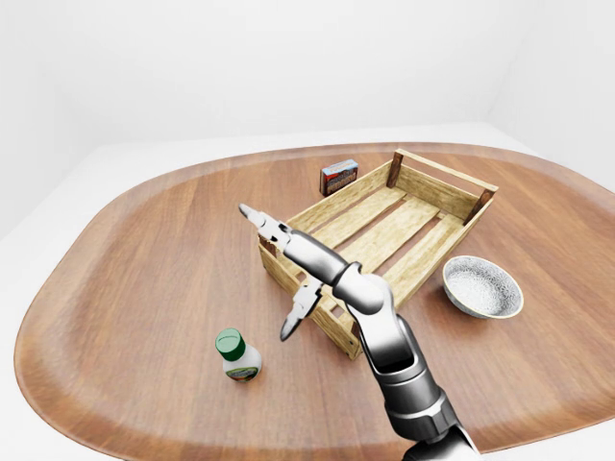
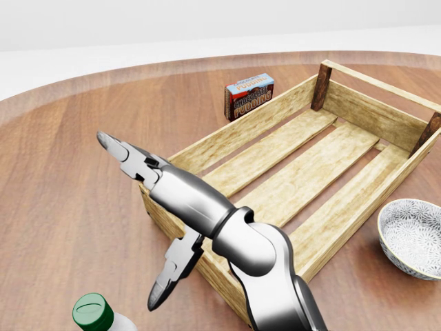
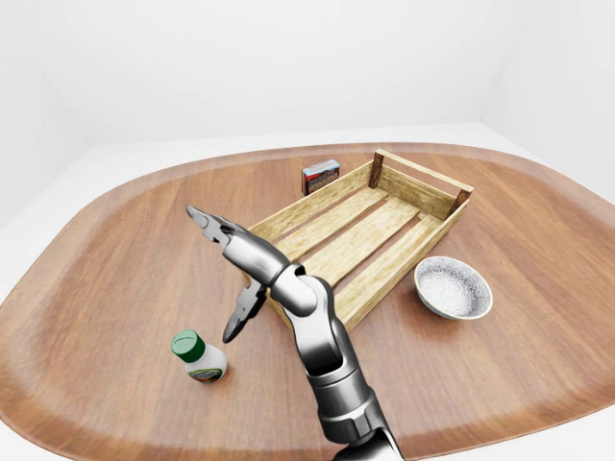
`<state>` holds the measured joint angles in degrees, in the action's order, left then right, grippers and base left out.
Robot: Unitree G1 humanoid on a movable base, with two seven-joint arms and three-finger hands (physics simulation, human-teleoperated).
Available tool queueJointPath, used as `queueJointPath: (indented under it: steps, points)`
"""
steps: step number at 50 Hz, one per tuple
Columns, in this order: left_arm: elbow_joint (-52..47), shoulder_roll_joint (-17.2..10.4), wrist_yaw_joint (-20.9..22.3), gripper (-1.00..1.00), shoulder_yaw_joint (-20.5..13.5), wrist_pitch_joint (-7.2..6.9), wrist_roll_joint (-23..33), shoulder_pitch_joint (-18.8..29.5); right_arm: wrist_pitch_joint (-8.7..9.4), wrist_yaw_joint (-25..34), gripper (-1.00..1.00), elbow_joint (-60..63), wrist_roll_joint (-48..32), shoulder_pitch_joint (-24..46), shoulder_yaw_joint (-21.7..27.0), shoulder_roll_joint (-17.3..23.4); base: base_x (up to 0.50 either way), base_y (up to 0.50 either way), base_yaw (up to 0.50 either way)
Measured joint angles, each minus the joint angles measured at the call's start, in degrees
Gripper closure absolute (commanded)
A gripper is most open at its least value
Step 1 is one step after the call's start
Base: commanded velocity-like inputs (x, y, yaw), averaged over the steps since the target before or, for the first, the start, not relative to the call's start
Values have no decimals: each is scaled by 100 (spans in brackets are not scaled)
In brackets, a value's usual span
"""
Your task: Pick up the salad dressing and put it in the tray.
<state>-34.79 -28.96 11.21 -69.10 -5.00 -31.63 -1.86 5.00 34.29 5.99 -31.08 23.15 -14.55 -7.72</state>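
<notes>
The salad dressing bottle (image 1: 237, 353), white with a green cap, stands upright on the round wooden table (image 1: 144, 259) near the bottom left of the left-eye view; only its cap (image 2: 94, 312) and shoulder show in the head view. The tray is a slatted wooden crate (image 2: 360, 77) at the centre right, with nothing in it. My right hand (image 2: 129, 221) reaches in from the bottom with its fingers spread wide apart, open and holding nothing. It hovers over the crate's near left corner, up and right of the bottle and not touching it. My left hand is out of sight.
A chocolate pudding box (image 2: 249, 95) stands on the table just beyond the crate's far left side. A patterned grey bowl (image 1: 480, 286) sits right of the crate. The table's curved edge runs some way below the bottle.
</notes>
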Motion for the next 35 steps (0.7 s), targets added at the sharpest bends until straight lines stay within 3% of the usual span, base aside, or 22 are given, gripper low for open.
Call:
queueJointPath:
  steps: [19, 35]
  points:
    - [66, 29, 1, -100, 36, 0, 4, -7, 0, 546, -100, -1540, -393, 205, -306, -575, 0, 0, 0]
    - [143, 28, 20, -100, -1, 0, 2, -35, 0, 571, -100, -3102, -592, 519, -381, -1020, 0, 0, 0]
